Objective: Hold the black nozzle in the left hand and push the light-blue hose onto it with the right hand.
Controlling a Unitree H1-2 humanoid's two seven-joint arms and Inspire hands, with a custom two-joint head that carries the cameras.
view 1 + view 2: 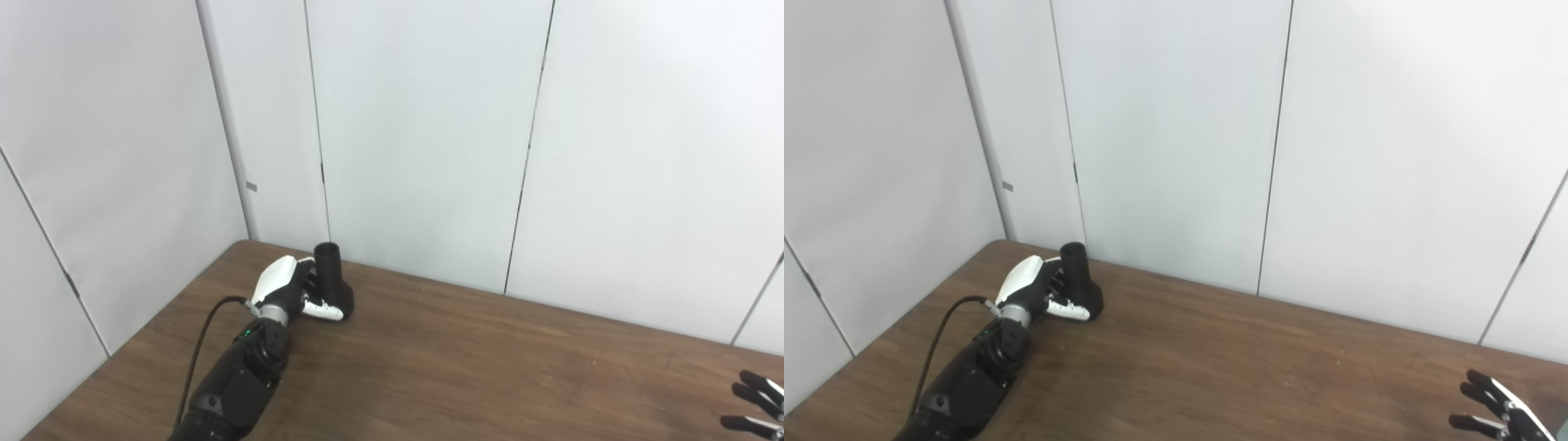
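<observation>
Your left hand (288, 289) has a white back shell, black fingers and a white thumb; its glossy black forearm (236, 380) carries a green light and a black cable (199, 349). Your right hand (1497, 410) shows black fingers with white trim.

Both head cameras looked down and forward from the table's (465, 367) near edge toward its far-left corner and the white wall panels (1176, 135). Right eye sat slightly rightward. Shared: tabletop, far edge, panels. Middling range.

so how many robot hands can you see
2: the left hand at the table's far left corner, wrapped around the black nozzle; the right hand open at the bottom right edge, partly cut off.
</observation>
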